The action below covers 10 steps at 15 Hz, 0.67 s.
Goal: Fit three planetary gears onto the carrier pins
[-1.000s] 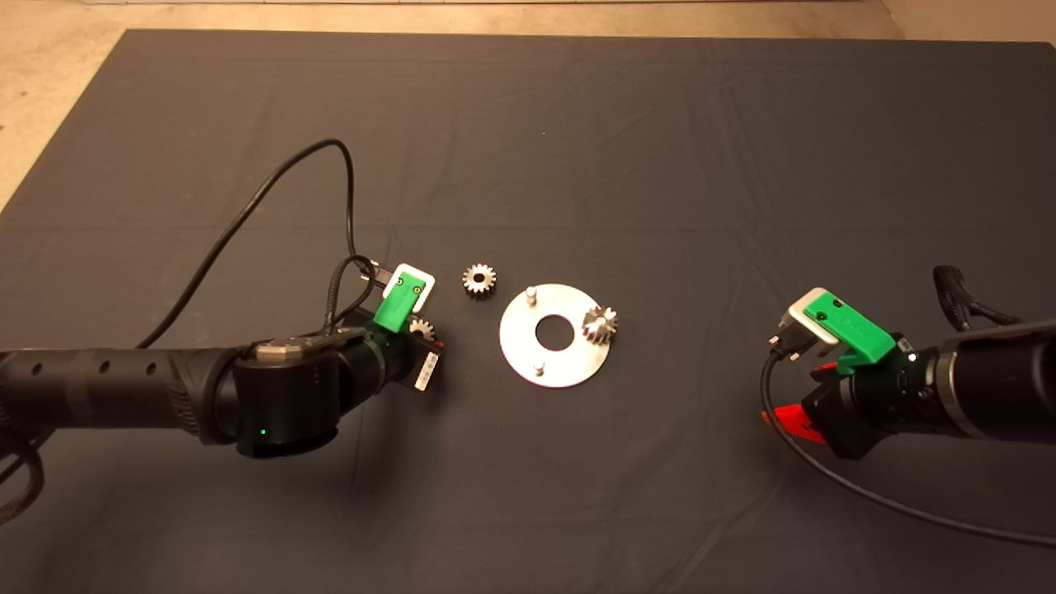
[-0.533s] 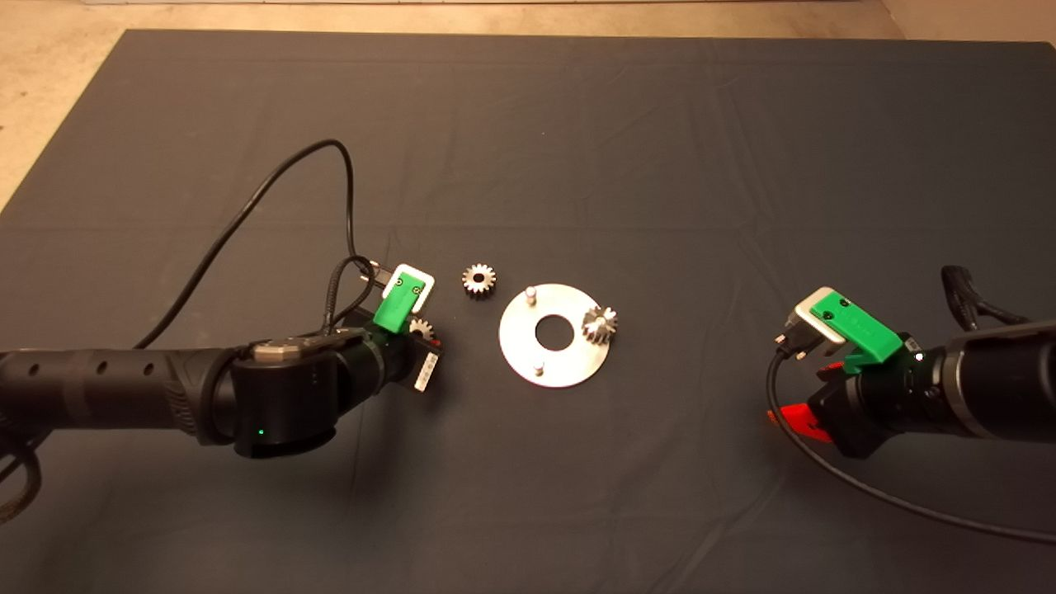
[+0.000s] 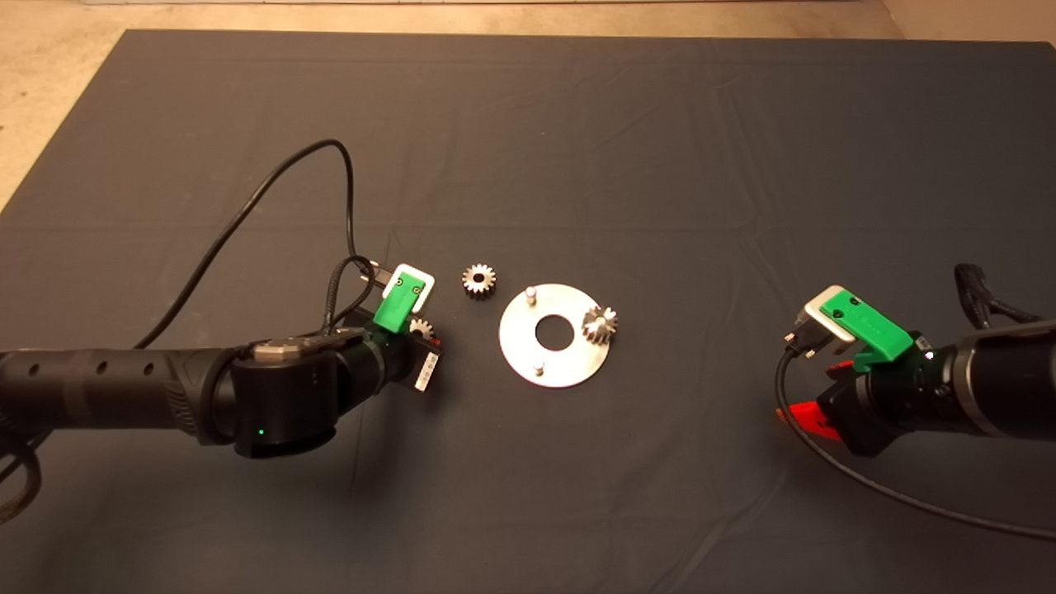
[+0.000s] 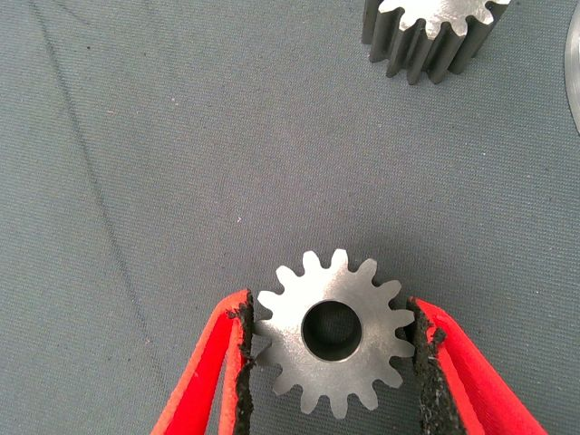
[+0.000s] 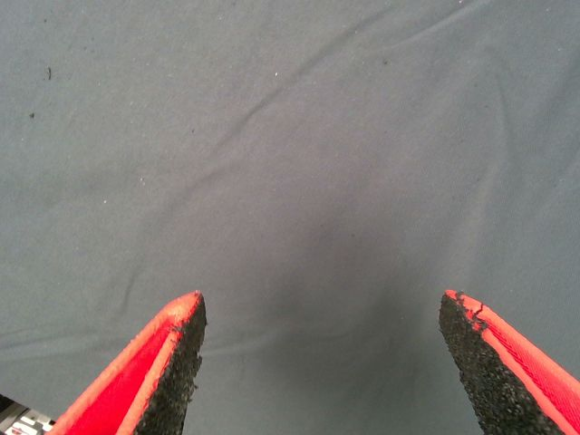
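Three small silvery steel spur gears and a shiny round carrier disc [image 3: 554,356] lie on the dark mat. One gear [image 4: 333,331] lies flat, its dark centre bore facing up, directly between the left gripper's [image 4: 333,362] black pads, teeth touching both. A second gear [image 3: 478,280] lies flat just beyond those fingertips, between them and the disc's rim. The third gear [image 3: 600,323] sits tilted at a pin on the disc's far edge from the left fingers. Two more short upright pins [image 3: 531,294] [image 3: 538,368] stand bare beside the disc's central hole, well apart from the right gripper's [image 5: 322,362] wide-spread fingers.
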Available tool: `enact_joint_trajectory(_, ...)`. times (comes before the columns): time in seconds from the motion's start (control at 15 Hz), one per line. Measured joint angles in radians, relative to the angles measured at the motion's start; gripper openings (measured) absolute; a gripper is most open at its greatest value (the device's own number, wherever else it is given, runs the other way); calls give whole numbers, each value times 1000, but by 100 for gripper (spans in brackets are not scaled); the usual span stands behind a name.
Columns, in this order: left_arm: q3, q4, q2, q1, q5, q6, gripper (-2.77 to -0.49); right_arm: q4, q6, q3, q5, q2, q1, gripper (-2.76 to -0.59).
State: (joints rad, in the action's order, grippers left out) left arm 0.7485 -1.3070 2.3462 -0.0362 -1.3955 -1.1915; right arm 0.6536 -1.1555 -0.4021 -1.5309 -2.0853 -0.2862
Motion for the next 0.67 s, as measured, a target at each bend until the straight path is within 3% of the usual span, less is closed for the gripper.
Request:
enact_joint_trajectory(0.47,-4,0,0,0,-3,0,-243,0,3,0,0,3,0,-147)
enact_joint_trajectory(0.67,-46,1,-14,3,-14,0,-251,-1,3,0,0,2,0,-147)
